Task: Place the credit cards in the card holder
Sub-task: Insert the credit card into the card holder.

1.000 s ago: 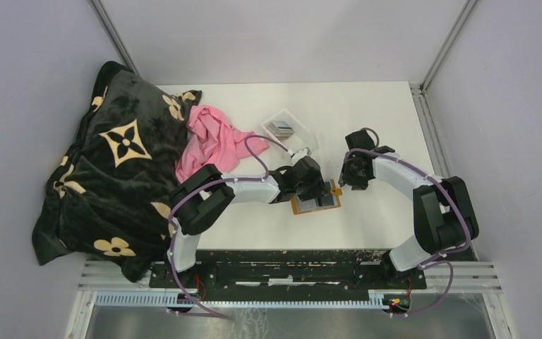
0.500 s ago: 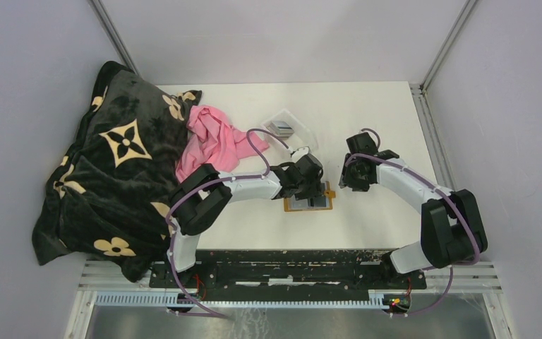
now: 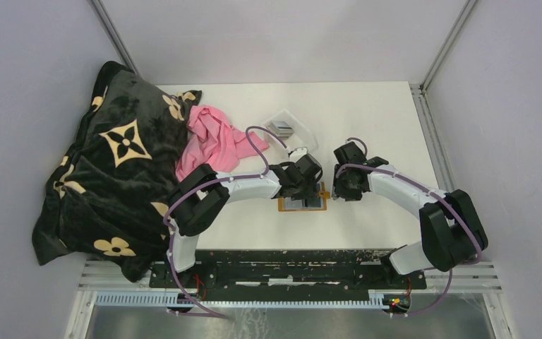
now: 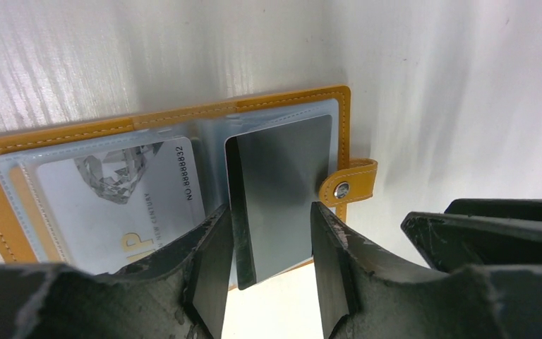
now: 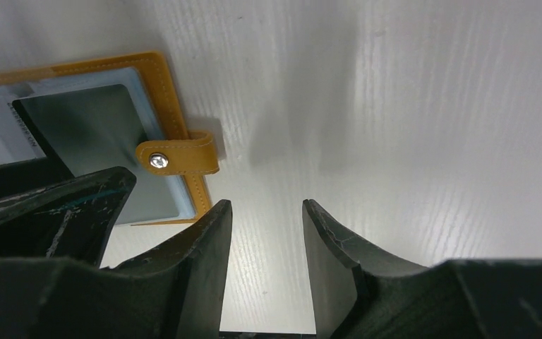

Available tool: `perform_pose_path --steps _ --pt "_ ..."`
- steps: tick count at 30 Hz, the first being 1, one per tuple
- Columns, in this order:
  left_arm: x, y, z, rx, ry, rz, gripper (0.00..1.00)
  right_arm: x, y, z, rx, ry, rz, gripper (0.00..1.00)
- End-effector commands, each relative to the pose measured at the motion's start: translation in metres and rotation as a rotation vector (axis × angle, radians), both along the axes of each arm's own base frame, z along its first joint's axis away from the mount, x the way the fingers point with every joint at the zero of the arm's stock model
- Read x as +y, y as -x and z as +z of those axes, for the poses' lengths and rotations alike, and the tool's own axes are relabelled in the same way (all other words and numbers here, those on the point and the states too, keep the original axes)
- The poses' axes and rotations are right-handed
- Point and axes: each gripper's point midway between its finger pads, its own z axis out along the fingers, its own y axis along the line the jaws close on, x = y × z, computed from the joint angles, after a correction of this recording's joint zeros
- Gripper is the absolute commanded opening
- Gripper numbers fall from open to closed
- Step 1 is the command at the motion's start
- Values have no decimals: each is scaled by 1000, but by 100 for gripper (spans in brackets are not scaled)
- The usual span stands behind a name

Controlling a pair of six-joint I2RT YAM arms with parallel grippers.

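The orange card holder (image 3: 302, 204) lies open on the white table. In the left wrist view its left pocket holds a pale printed card (image 4: 123, 205). A dark grey credit card (image 4: 279, 176) sits partway in the right pocket, its near end lying at the holder's rim (image 4: 289, 97). My left gripper (image 4: 268, 212) is shut across that card's width. My right gripper (image 5: 267, 208) hangs open over bare table, just right of the holder's snap tab (image 5: 180, 157), with nothing between its fingers. More credit cards (image 3: 280, 128) lie in a clear tray.
The clear plastic tray (image 3: 298, 121) stands behind the left gripper. A pink cloth (image 3: 208, 141) and a large black flowered blanket (image 3: 106, 169) fill the table's left side. The two grippers (image 3: 309, 185) (image 3: 344, 189) are close together over the holder.
The card holder and my left gripper have shifted left and a little nearer. My right gripper has moved left, closer to the holder's snap tab.
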Motion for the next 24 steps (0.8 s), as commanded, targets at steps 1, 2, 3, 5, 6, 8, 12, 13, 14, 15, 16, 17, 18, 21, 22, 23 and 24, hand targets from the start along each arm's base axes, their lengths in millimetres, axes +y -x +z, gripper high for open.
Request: perform_pose_path --steps 1,2,3,5,6,8,12,13,14,15,16,17,18,21,22,23,24 --pt "18 0 -1 -23 -97 -29 50 10 -6 3 -29 -4 1 48" --pt "18 1 -2 -23 -97 -31 49 11 -6 2 -28 -3 2 48" --pt "18 0 -2 -25 -98 -31 48 12 -7 2 -28 -3 2 48" --pt "17 0 -3 -28 -95 -33 45 13 -7 1 -28 -4 3 48" --pt "17 0 -3 -28 -93 -36 43 14 -7 0 -27 -4 5 48" --pt "15 0 -4 -26 -86 -41 35 15 -7 -2 -23 -4 8 48" --pt "9 0 -3 -20 -65 -47 32 18 -8 -4 -19 -10 14 48" --pt "8 -1 -2 -21 -63 -47 31 19 -9 -4 -20 -11 16 48" --pt "7 -1 -2 -20 -62 -47 29 19 -8 -5 -18 -10 17 48" --pt "6 -1 -1 -21 -58 -48 27 20 -9 -5 -17 -8 19 48" --pt "6 -1 0 -20 -56 -48 25 20 -10 -6 -16 -8 18 48" --pt "5 -1 0 -21 -54 -49 24 21 -10 -7 -16 -6 19 48" --pt "5 0 0 -19 -53 -51 23 21 -11 -7 -16 -4 19 48" --pt "6 -1 3 -22 -51 -44 30 21 -12 -10 -9 -1 20 48" --pt "6 -1 5 -24 -51 -41 35 22 -13 -11 -10 -3 20 48" --pt "6 -2 7 -28 -50 -39 38 23 -13 -11 -9 -5 21 48" --pt "6 -2 9 -35 -47 -39 40 23 -13 -11 -10 -7 21 48"
